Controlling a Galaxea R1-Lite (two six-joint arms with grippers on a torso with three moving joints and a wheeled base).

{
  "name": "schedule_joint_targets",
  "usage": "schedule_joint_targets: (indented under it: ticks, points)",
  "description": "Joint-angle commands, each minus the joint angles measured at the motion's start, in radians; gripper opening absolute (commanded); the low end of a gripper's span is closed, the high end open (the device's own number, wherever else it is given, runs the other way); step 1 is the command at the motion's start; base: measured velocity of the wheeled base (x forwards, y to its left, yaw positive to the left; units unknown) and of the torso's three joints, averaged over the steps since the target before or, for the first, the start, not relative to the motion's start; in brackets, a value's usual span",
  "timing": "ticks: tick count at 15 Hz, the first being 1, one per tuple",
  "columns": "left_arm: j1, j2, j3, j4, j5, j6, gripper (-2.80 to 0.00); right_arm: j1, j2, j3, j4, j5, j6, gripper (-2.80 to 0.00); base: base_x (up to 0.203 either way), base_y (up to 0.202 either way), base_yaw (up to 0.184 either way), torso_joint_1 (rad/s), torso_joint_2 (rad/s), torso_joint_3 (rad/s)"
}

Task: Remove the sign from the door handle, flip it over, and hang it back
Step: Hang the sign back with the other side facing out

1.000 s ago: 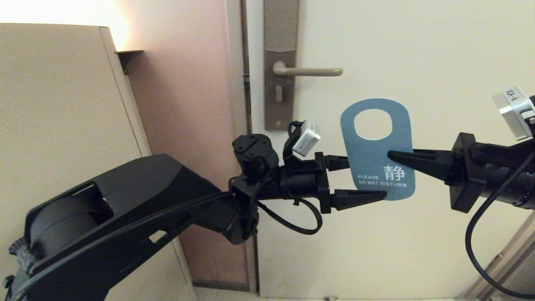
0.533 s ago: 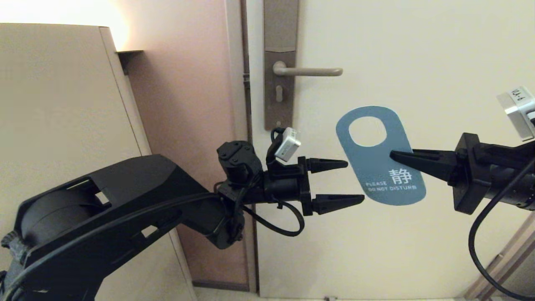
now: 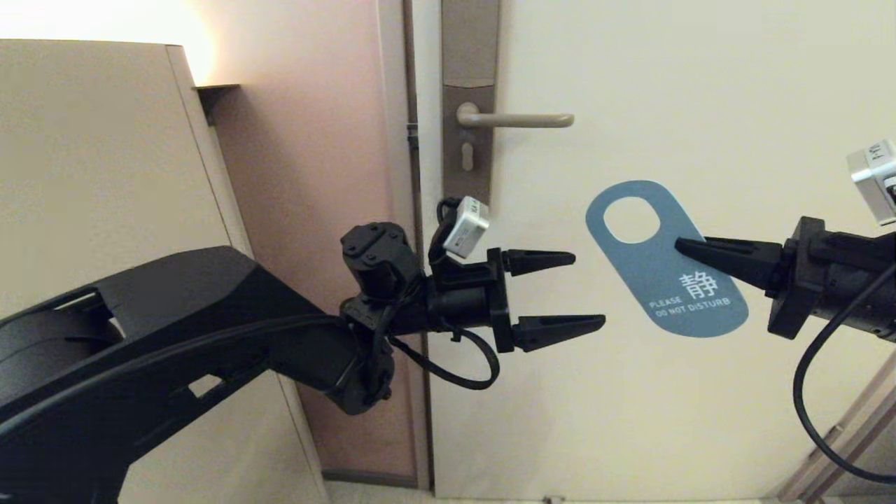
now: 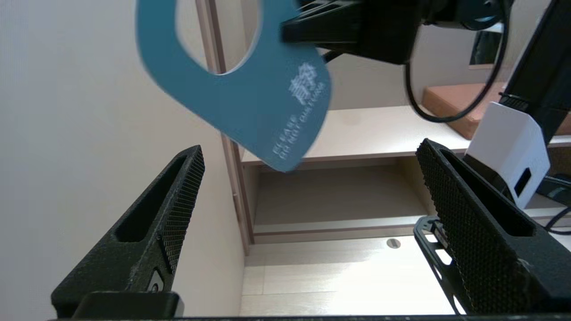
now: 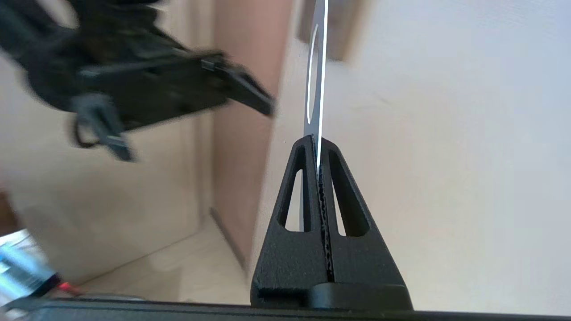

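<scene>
The sign [image 3: 665, 269] shows its blue face with white text and hangs tilted in the air, below and right of the door handle [image 3: 514, 120]. My right gripper [image 3: 682, 246] is shut on the sign's edge just below the round hole; in the right wrist view the sign [image 5: 316, 76] stands edge-on between the closed fingers [image 5: 317, 147]. My left gripper [image 3: 584, 290] is open to the left of the sign, apart from it, with nothing between its fingers. From the left wrist view the sign [image 4: 250, 98] hangs beyond the open left gripper [image 4: 308, 154].
The handle sits on a tall brown-grey plate [image 3: 467, 140] with a keyhole, on a cream door [image 3: 700, 84]. A beige cabinet [image 3: 105, 154] stands at the left beside the door frame. A shelf unit [image 4: 357, 178] shows in the left wrist view.
My left gripper has opened wider and drawn back to the left, clear of the sign. The right gripper has carried the sign to the right and tilted it further.
</scene>
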Motion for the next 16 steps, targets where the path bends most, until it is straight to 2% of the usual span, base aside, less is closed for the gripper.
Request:
schedule_joint_targets:
  ticks: [1,5,7,12,14,16]
  points:
    - [0.014,-0.037,0.039,-0.008,-0.004,0.013,0.00,-0.009,-0.003,0.000,-0.004,-0.016,-0.001,-2.80,0.000,0.000,0.000,0.000,0.00,0.000]
    - [0.054,-0.118,0.183,-0.004,0.063,0.084,0.00,-0.027,-0.005,-0.003,-0.004,-0.026,0.024,-2.80,0.000,0.000,0.000,0.000,0.00,0.000]
    - [0.084,-0.157,0.240,0.003,0.111,0.158,0.00,-0.049,-0.006,-0.002,-0.004,-0.066,0.034,-2.80,0.000,0.000,0.000,0.000,0.00,0.000]
    - [0.141,-0.260,0.334,0.096,0.321,0.374,0.00,-0.108,-0.014,0.005,-0.004,-0.118,0.044,-2.80,0.000,0.000,0.000,0.000,0.00,0.000]
    - [0.166,-0.306,0.353,0.150,0.392,0.430,0.00,-0.110,-0.015,0.000,-0.005,-0.156,0.071,-2.80,0.000,0.000,0.000,0.000,0.00,0.000]
    - [0.177,-0.347,0.380,0.202,0.508,0.477,0.00,-0.119,-0.029,0.010,-0.005,-0.170,0.081,-2.80,0.000,0.000,0.000,0.000,0.00,0.000]
